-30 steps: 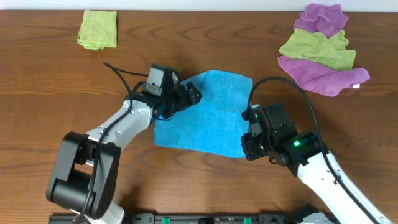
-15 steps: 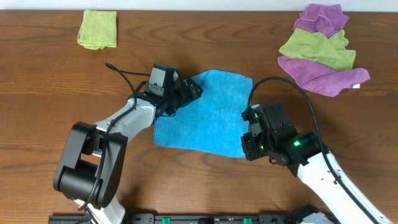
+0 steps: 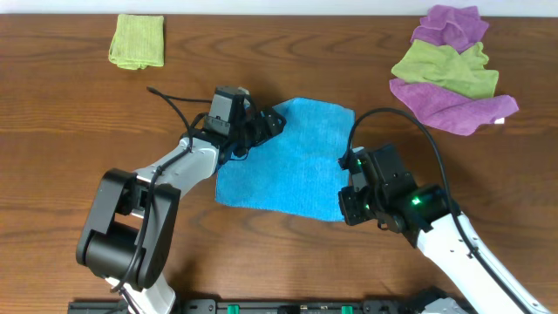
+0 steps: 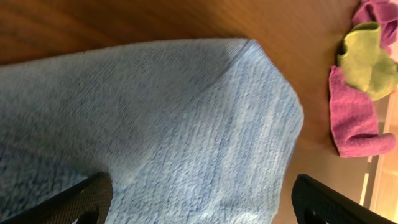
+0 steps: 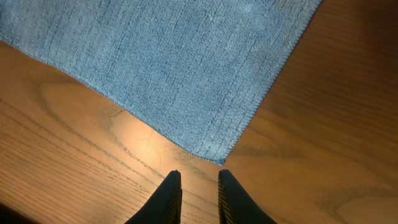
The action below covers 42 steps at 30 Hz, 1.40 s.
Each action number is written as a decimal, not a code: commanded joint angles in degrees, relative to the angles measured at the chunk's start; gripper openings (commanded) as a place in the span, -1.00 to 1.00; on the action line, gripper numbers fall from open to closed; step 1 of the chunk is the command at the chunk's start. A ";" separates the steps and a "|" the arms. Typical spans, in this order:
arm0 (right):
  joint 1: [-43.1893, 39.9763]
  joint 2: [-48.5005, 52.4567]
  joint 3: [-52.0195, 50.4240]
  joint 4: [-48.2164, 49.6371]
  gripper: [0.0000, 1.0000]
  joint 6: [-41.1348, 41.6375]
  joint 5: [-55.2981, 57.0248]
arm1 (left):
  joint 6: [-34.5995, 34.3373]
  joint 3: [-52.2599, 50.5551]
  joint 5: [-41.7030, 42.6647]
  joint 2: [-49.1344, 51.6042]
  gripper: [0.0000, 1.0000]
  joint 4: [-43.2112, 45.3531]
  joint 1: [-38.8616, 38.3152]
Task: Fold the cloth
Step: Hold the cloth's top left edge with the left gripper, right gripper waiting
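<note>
"What colour is the one in the middle of the frame?"

"The blue cloth [image 3: 288, 161] is plain light blue, with a fine ribbed weave up close."

"And under it?"

"The table [image 3: 70, 131] is warm brown wood with darker grain lines."

"The corners?"

"Upper left, a yellow-green cloth [image 3: 138, 40]. Upper right, a heap [image 3: 445, 70] of purple and lime green."

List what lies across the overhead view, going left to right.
folded green cloth → left hand, at the blue cloth's left edge → blue cloth → right hand, at its right corner → pile of purple and green cloths
</note>
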 commanded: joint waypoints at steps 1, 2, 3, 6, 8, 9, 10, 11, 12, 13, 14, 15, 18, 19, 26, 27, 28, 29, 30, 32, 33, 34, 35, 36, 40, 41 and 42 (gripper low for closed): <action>0.15 -0.79 0.17 -0.55 -0.60 0.59 0.13 | -0.26 -0.24 -1.33 0.72 0.86 1.31 0.13; 0.15 -0.79 0.17 -0.68 -0.60 0.59 0.11 | -0.26 -0.24 -1.70 0.72 0.85 1.64 0.13; 0.15 -0.79 0.17 -0.81 -0.60 0.59 0.11 | -0.24 -0.24 -1.95 0.72 0.85 1.84 0.13; 0.15 -0.79 0.17 -1.20 -0.61 0.59 0.11 | -0.24 -0.24 -2.89 0.74 0.79 2.54 0.13; 0.15 -0.79 0.17 -1.46 -0.61 0.59 0.13 | -0.24 -0.24 -1.84 0.74 0.72 2.62 0.13; 0.15 -0.79 0.17 -1.55 -0.60 0.59 0.13 | -0.22 -0.24 0.61 0.74 0.68 2.64 0.13; 0.15 -0.79 0.17 -1.57 -0.61 0.59 0.13 | -0.11 -0.24 2.23 0.74 0.67 2.58 0.13; 0.15 -0.79 0.17 -1.57 -0.61 0.59 0.13 | 0.26 -0.24 3.63 0.72 0.67 2.47 0.13; 0.15 -0.79 0.17 -1.57 -0.61 0.57 0.13 | 0.28 -0.24 4.81 0.72 0.68 2.27 0.13; 0.15 -0.79 0.17 -1.57 -0.60 0.57 0.13 | 0.44 -0.24 5.57 0.72 0.68 1.77 0.13; 0.15 -0.79 0.17 -1.57 -0.61 0.57 0.13 | 0.42 -0.24 5.84 0.72 0.68 0.87 0.13; 0.15 -0.79 0.17 -1.57 -0.60 0.59 0.13 | 0.44 -0.24 5.79 0.72 0.68 -0.26 0.13; 0.15 -0.79 0.17 -1.57 -0.60 0.57 0.13 | 2.29 -0.24 5.35 0.72 0.67 -3.87 0.42; 0.15 -0.79 0.17 -1.57 -0.61 0.57 0.13 | 2.47 -0.24 4.87 0.72 0.67 -5.27 0.59; 0.15 -0.79 0.17 -1.38 -0.60 0.57 0.15 | 2.95 -0.24 1.75 0.72 0.73 -6.78 1.55; 0.15 -0.79 0.17 -1.40 -0.60 0.57 0.15 | 2.95 -0.24 0.90 0.72 0.75 -6.73 1.55; 0.15 -0.79 0.17 -1.40 -0.60 0.57 0.15 | 2.95 -0.24 -0.04 0.72 0.76 -6.62 1.55; 0.15 -0.79 0.17 -1.40 -0.60 0.57 0.13 | 2.95 -0.24 -0.83 0.72 0.77 -6.49 1.53; 0.15 -0.79 0.17 -1.40 -0.60 0.57 0.13 | 2.91 -0.24 -1.42 0.74 0.78 -6.38 1.51; 0.15 -0.79 0.17 -1.40 -0.59 0.57 0.13 | 2.82 -0.24 -1.92 0.74 0.78 -6.21 1.53; 0.15 -0.79 0.17 -1.38 -0.59 0.57 0.13 | 2.82 -0.24 -1.95 0.79 0.78 -5.90 1.53; 0.15 -0.79 0.17 -1.36 -0.59 0.57 0.15 | 2.80 -0.24 -1.88 1.01 0.79 -5.16 1.51; 0.15 -0.79 0.17 -1.29 -0.59 0.57 0.13 | 2.71 -0.24 -1.88 1.18 0.78 -4.70 1.53; 0.15 -0.79 0.17 -1.20 -0.60 0.57 0.13 | 2.36 -0.24 -1.90 1.38 0.78 -4.24 1.53; 0.15 -0.79 0.17 -1.11 -0.59 0.57 0.13 | 1.25 -0.24 -1.68 2.10 0.78 -2.25 1.53; 0.15 -0.79 0.17 -1.11 -0.59 0.57 0.13 | 1.25 -0.24 -1.70 2.14 0.79 -1.81 1.53; 0.15 -0.79 0.17 -1.11 -0.59 0.57 0.15 | 1.25 -0.24 -1.84 2.14 0.79 -1.49 1.53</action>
